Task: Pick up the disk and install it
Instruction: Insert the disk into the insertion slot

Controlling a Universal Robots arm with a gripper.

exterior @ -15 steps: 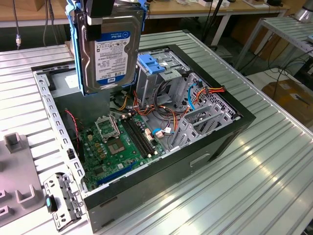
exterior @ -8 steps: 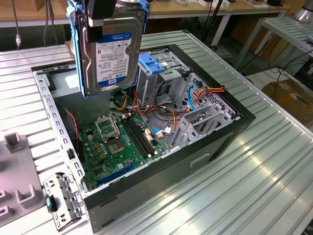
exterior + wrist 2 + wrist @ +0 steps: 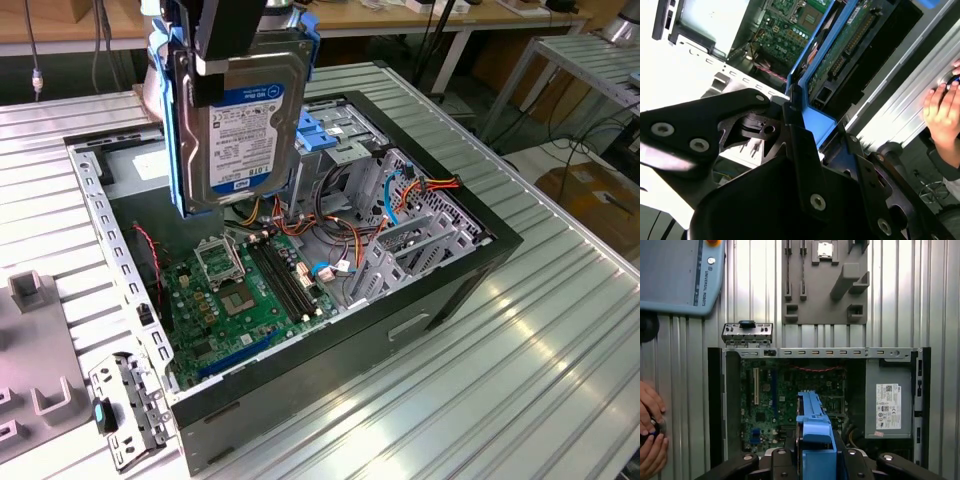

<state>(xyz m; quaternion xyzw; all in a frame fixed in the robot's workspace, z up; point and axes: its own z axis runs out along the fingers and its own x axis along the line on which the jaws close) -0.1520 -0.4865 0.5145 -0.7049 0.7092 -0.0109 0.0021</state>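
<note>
The disk [image 3: 240,130], a silver drive with a white-and-blue label and blue side rails, hangs on edge high above the open computer case [image 3: 440,300]. My gripper [image 3: 232,45] is shut on its upper end, the black fingers clamping it from both sides. In the first wrist view the disk [image 3: 812,422] shows edge-on with its blue rail between the black fingers [image 3: 790,452], over the green motherboard [image 3: 790,400]. In the second wrist view the blue rail and circuit-board side of the disk [image 3: 840,50] run out from the gripper [image 3: 805,130].
The case holds a grey power supply [image 3: 888,407], a drive cage with a blue plastic top [image 3: 325,135] and loose cables [image 3: 400,195]. A grey fixture plate [image 3: 825,280] and a small bracket [image 3: 746,332] lie on the ribbed table. A teach pendant [image 3: 680,272] and a person's hand [image 3: 650,435] are nearby.
</note>
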